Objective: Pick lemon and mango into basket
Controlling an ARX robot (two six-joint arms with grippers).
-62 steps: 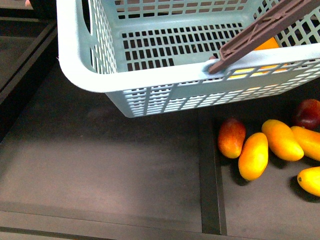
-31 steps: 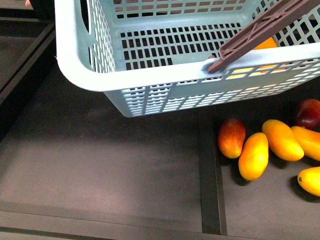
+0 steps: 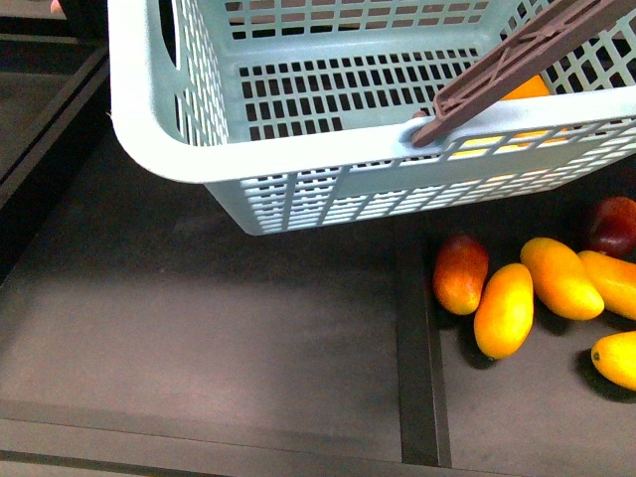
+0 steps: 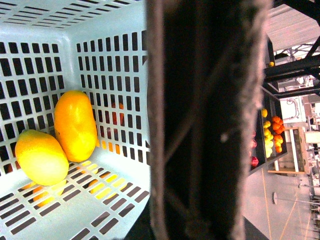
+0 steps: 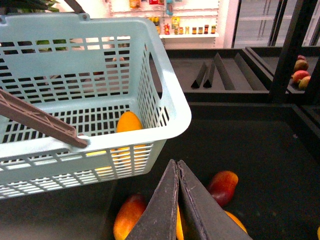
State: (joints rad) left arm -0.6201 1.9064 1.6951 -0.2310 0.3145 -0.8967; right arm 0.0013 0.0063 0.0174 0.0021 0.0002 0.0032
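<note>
The turquoise basket [image 3: 298, 159] hangs above the dark shelf, with its brown handle [image 3: 517, 55] raised. My left gripper is shut on the handle [image 4: 200, 125], a dark blurred bar that hides the jaws. Inside the basket, the stubby yellow lemon [image 4: 41, 157] lies against the longer yellow-orange mango [image 4: 76, 125]. The mango also shows in the right wrist view [image 5: 129, 122] and as an orange patch in the front view [image 3: 527, 87]. My right gripper [image 5: 177, 162] is shut and empty, outside the basket's rim [image 5: 170, 100] and above loose fruit.
Several loose mangoes lie on the shelf at the right, among them a red-blushed one [image 3: 460, 273] and a yellow-orange one [image 3: 504, 310]. A raised divider [image 3: 415, 338] splits the shelf. Several mangoes [image 5: 129, 217] [image 5: 223, 186] lie under my right gripper.
The basket has shifted very slightly to the left. The loose fruit has not moved.
</note>
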